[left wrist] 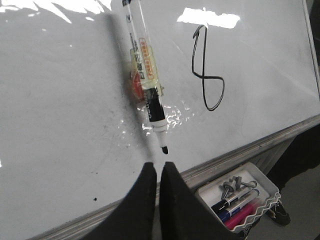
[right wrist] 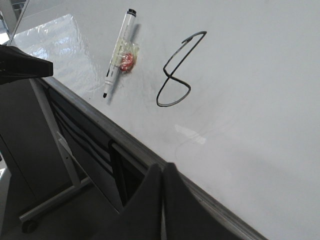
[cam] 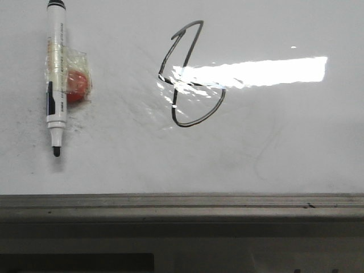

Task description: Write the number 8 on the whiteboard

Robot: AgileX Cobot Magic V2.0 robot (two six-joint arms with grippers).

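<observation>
Now front: the number 8 (cam: 190, 77) sits mid whiteboard (cam: 296, 148), marker (cam: 56, 74) lying apart | left wrist: left end effector (left wrist: 159, 169) pinched closed, holding nothing, near the marker tip | right wrist: right end effector (right wrist: 162, 170) closed, empty | writing looks done; next, arms rest.
</observation>
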